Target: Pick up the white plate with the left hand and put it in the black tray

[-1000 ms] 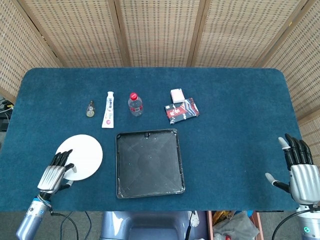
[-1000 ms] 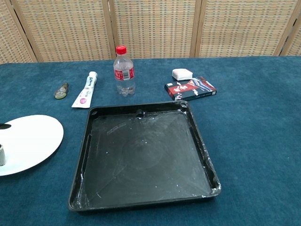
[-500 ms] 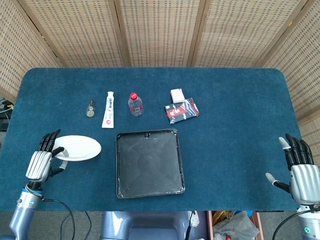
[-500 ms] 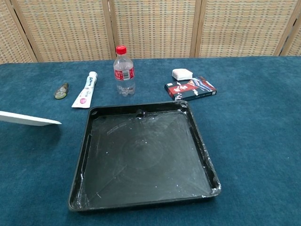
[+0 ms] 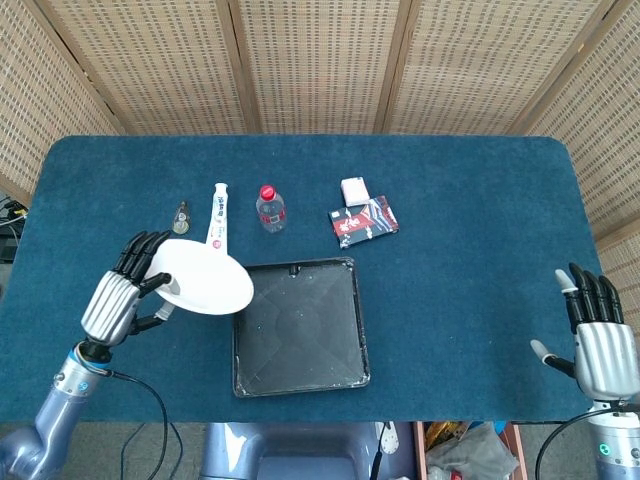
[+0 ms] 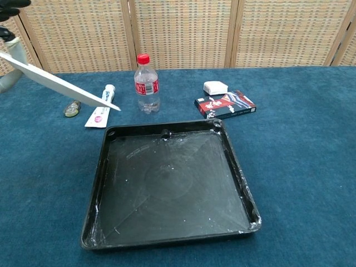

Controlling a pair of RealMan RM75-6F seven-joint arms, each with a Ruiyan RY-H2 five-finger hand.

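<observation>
Head view: the left hand (image 5: pixel 120 300) grips the plate (image 5: pixel 203 281) by its left rim, fingers curled over the edge, and holds it lifted off the table (image 5: pixel 470 200). The plate overlaps the upper left corner of the tray (image 5: pixel 299 327) and hides the lower end of the tube (image 5: pixel 217 208). The tray lies flat near the front edge of the table, with whitish smears on its floor. Behind it stand a bottle (image 5: pixel 270 208) with a red cap, a small white box (image 5: pixel 354 190) and a red and dark packet (image 5: pixel 363 221), the box just behind the packet. A small dark item (image 5: pixel 180 217) lies left of the tube. The right hand (image 5: pixel 597 340) sits at the far right front edge, fingers spread and straight, holding nothing. Chest view: the plate (image 6: pixel 58 83) shows edge-on, tilted with its right side lower, in the air above the table and to the upper left of the tray (image 6: pixel 169 181). Only a bit of the left hand (image 6: pixel 9 22) shows at the top left corner, at the plate's raised end. Its lower tip hangs over the tube (image 6: pixel 100 113). The bottle (image 6: pixel 147 84), box (image 6: pixel 215 87) and packet (image 6: pixel 225 105) stand behind the tray.
</observation>
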